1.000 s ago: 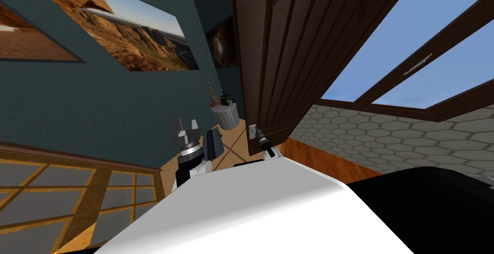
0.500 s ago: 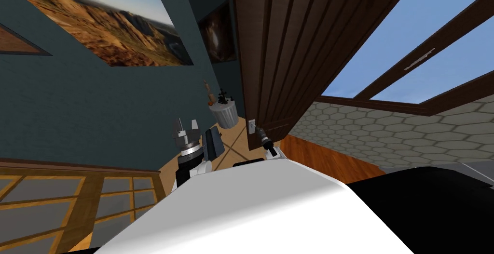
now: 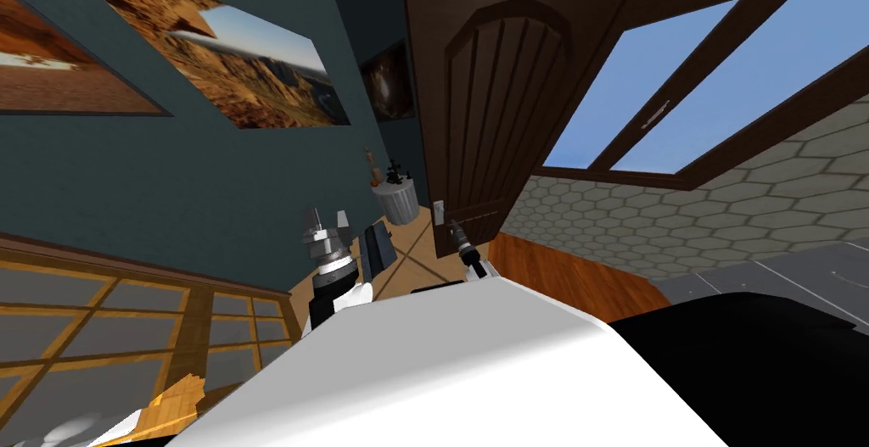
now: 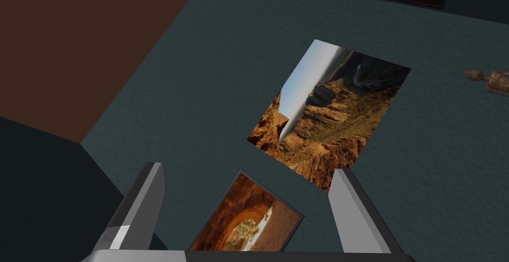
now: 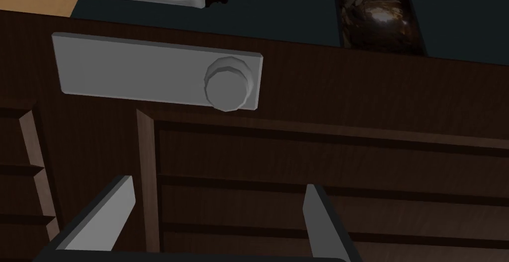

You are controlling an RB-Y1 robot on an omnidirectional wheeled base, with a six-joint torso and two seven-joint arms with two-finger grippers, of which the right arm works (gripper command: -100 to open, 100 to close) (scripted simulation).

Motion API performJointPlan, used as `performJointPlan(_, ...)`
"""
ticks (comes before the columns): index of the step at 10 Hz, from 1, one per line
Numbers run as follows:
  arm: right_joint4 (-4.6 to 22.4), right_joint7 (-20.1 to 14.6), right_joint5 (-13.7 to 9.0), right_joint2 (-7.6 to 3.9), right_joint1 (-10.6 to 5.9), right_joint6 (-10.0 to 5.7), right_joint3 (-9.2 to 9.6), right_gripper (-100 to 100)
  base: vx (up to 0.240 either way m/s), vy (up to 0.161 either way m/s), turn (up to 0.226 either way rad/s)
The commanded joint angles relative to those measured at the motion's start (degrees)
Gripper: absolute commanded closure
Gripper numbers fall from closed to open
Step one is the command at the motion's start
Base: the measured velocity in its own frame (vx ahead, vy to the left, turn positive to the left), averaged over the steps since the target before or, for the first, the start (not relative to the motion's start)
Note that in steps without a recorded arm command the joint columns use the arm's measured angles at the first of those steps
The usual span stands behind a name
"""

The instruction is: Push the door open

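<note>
A dark brown panelled door (image 3: 492, 128) stands just ahead of the robot, with a teal wall (image 3: 212, 187) to its left. The right hand (image 5: 217, 183) faces the door's panels at close range, near a grey handle plate (image 5: 134, 72) with a round knob (image 5: 226, 91). Its two fingers are spread wide and hold nothing, and whether they touch the wood cannot be told. The left hand (image 3: 328, 220) is raised to the left of the door, its fingers likewise apart and empty.
</note>
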Motion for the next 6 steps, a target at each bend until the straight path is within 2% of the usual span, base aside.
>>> performJointPlan(1, 0.66, 0.26, -0.15, -0.88, -0.73, -0.14, -0.37, -100, 0.079, 0.015, 0.022)
performJointPlan(4, 1.46, 0.59, -0.34, -1.06, -1.63, -0.32, -0.83, -100, 0.217, 0.05, 0.013)
performJointPlan(6, 2.28, 0.92, -0.53, -0.39, -2.54, -0.5, -1.29, -100, 0.247, 0.045, 0.016)
